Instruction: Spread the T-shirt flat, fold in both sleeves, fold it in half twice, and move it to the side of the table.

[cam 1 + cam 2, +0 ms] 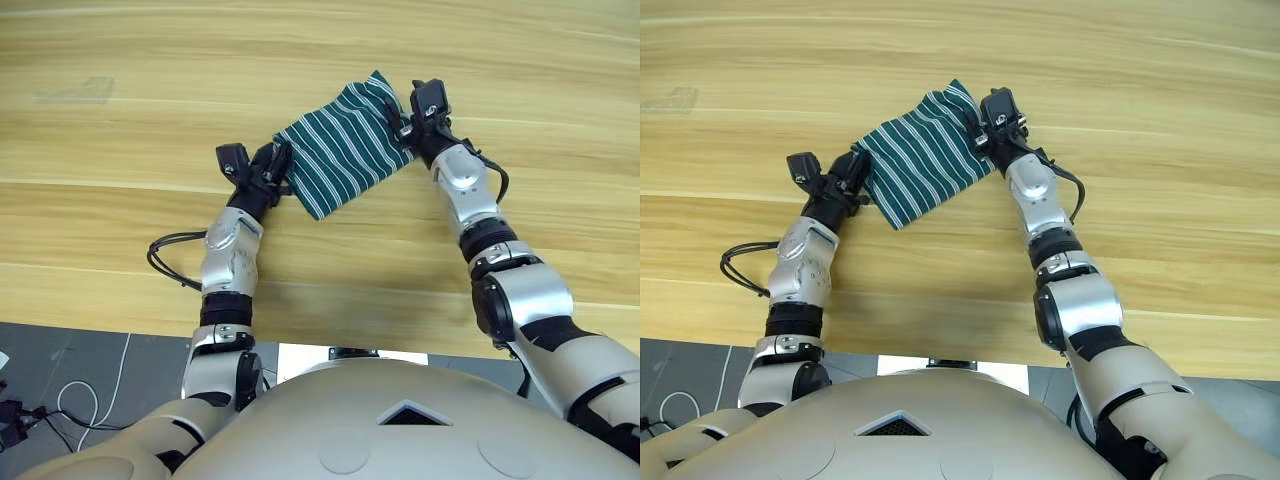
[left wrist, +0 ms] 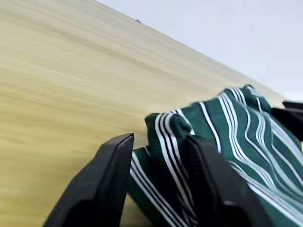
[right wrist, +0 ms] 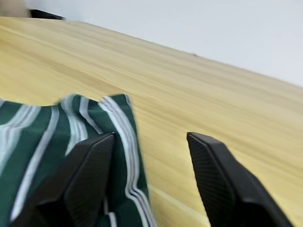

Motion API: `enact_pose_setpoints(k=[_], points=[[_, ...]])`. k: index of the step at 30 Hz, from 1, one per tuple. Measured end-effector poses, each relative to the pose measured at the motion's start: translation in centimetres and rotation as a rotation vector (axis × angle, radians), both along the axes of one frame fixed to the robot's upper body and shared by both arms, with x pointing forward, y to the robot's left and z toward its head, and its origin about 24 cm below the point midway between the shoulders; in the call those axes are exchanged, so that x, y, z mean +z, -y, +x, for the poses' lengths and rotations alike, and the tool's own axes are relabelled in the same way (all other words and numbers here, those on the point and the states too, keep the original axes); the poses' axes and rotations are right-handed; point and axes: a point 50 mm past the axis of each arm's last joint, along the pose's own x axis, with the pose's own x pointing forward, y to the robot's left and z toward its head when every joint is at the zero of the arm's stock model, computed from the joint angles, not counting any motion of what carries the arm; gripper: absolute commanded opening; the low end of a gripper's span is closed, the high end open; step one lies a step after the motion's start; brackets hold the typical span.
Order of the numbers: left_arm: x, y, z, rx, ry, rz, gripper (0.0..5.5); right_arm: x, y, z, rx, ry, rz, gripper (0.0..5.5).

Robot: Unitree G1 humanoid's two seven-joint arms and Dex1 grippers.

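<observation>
Across the whole head view runs the pale wood-grain table (image 1: 120,60), and everything I care about sits just above centre of frame. The green T-shirt with white stripes (image 1: 345,150) lies there as a small, tilted, folded rectangle, so I judge the folding is done and only the move to the side is left.

At its lower-left corner is the left gripper (image 1: 280,165). On the wrist feed its black fingers (image 2: 111,165) stand part-way apart with a bunched edge of cloth in the gap, straddling it, not clamped as far as I can judge.

At the upper-right edge is the right gripper (image 1: 398,118). Its fingers (image 3: 213,165) are spread wide, the cloth's edge and some bare table between them, one finger against the cloth and nothing held. With one gripper at each end, I can take the bundle from both ends and keep the folds together.
</observation>
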Motion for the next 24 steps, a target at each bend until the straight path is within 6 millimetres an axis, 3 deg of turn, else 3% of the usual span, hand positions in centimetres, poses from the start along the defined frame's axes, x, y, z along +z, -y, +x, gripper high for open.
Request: enact_pose_setpoints(k=[5, 9, 11, 14, 19, 24], points=[[0.1, -3.2, -0.9, 0.205, -0.011, -0.102, 3.24, 0.9, 0.6, 0.0, -0.038, 0.087, 0.041, 3.27], [0.4, -4.4, -2.2, 0.283, 0.011, -0.119, 3.92, 3.2, -0.7, -2.0, 0.109, 0.269, 0.074, 3.27], [0.5, -4.2, -2.7, 0.285, 0.026, -0.125, 4.16, 3.9, -2.6, -3.3, 0.227, 0.303, 0.075, 3.27], [0.4, -3.5, -3.0, 0.26, 0.072, -0.124, 4.36, 2.9, -5.5, -4.2, 0.348, 0.232, 0.038, 3.27], [0.5, -1.9, -3.4, 0.181, 0.134, -0.11, 4.36, -0.3, -4.6, -1.9, 0.256, 0.017, -0.075, 3.27], [2.9, 0.1, -2.8, 0.123, 0.239, -0.127, 4.36, 0.2, -4.2, 0.5, 0.096, -0.15, 0.05, 3.27]])
